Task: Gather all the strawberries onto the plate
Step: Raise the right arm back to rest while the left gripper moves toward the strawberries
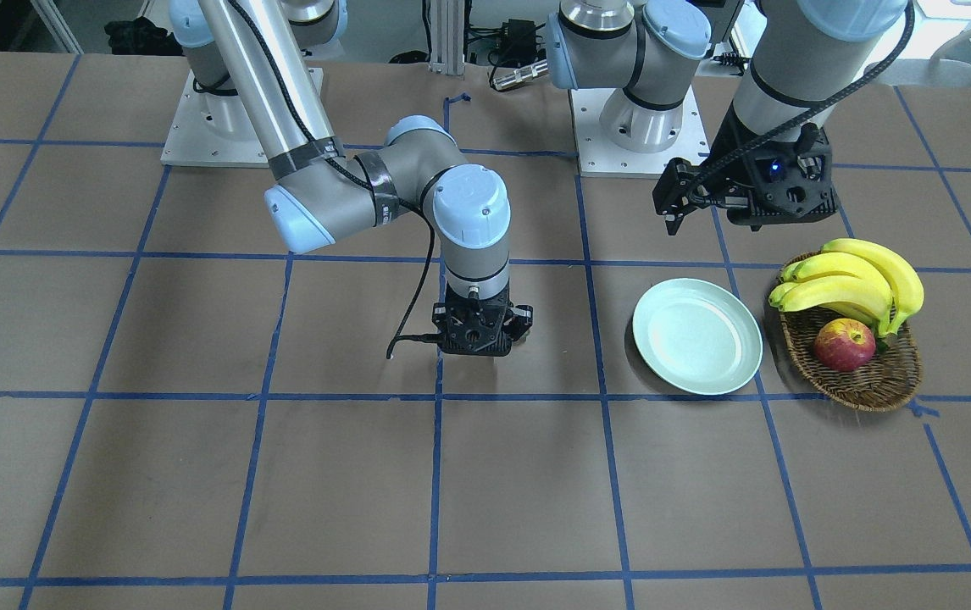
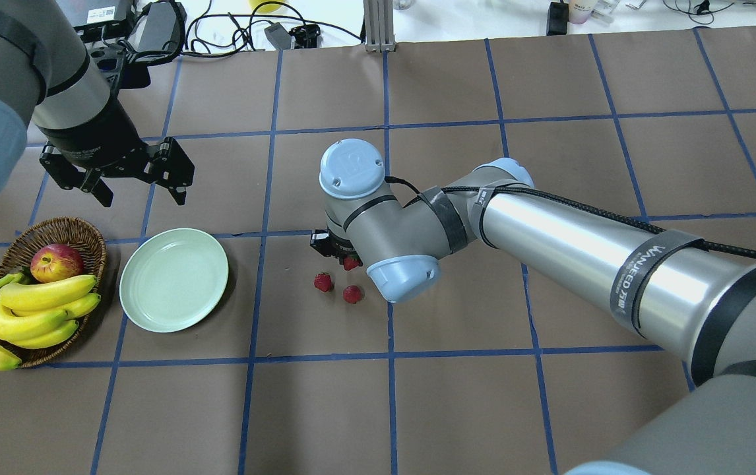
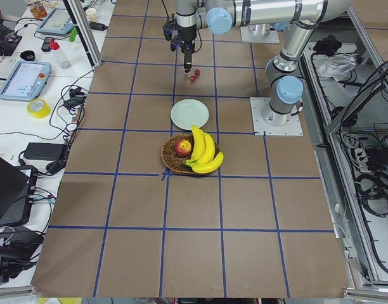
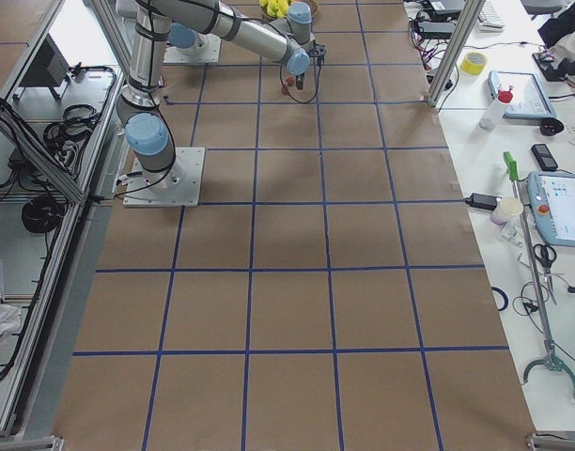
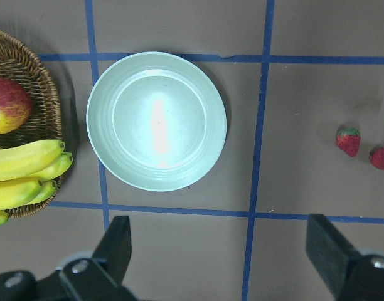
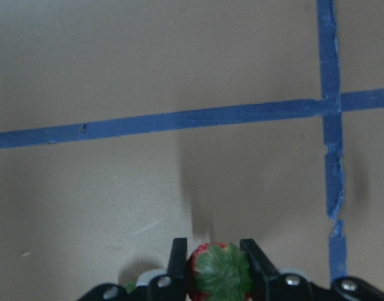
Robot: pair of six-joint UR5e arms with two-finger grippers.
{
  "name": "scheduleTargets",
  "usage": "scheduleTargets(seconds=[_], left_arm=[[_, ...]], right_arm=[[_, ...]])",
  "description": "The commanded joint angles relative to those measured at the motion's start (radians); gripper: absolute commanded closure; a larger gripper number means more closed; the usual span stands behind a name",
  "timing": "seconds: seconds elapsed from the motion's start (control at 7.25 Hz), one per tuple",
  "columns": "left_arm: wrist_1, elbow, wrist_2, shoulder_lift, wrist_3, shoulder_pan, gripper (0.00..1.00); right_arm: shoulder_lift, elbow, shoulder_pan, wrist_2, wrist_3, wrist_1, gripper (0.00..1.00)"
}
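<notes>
My right gripper [image 6: 217,266] is shut on one strawberry [image 6: 220,274], green cap up, low over the table; it also shows in the overhead view [image 2: 350,263] under the wrist. Two more strawberries [image 2: 323,282] [image 2: 352,294] lie on the brown table just beside it, and in the left wrist view [image 5: 348,141] [image 5: 381,157]. The empty mint-green plate [image 2: 173,280] sits to their left [image 5: 156,120] [image 1: 697,336]. My left gripper [image 2: 142,196] is open and empty, hovering above the table behind the plate.
A brown wicker basket [image 2: 81,234] with a red-yellow apple [image 2: 56,262] and a bunch of bananas [image 2: 28,310] stands just left of the plate. Blue tape lines grid the brown table. The right arm's forearm [image 2: 582,251] stretches across the right half.
</notes>
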Motion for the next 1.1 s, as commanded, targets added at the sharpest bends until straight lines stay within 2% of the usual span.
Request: scheduleTargets(seconds=[0.0, 0.28, 0.41, 0.55, 0.69, 0.83, 0.97], left_arm=[[0.007, 0.001, -0.002, -0.007, 0.001, 0.001, 0.0], [0.024, 0.007, -0.009, -0.014, 0.001, 0.0, 0.0], [0.068, 0.001, -0.015, -0.026, 0.003, 0.0, 0.0], [0.08, 0.001, -0.02, -0.037, 0.003, -0.002, 0.0], [0.079, 0.002, -0.041, -0.046, 0.001, 0.0, 0.0], [0.079, 0.005, -0.042, -0.05, -0.002, 0.0, 0.0], [0.077, 0.001, -0.06, -0.052, -0.015, 0.0, 0.0]], right_arm=[[0.015, 0.0, 0.001, 0.006, 0.0, -0.021, 0.37], [0.01, 0.0, 0.001, 0.017, 0.003, -0.023, 0.11], [0.009, 0.0, 0.002, 0.04, 0.043, -0.023, 0.05], [-0.002, -0.002, 0.002, 0.041, 0.046, -0.021, 0.0], [-0.036, -0.003, -0.001, 0.04, 0.031, -0.015, 0.0], [-0.095, 0.001, -0.015, 0.025, -0.028, 0.029, 0.0], [-0.152, -0.002, -0.071, 0.02, -0.09, 0.123, 0.0]])
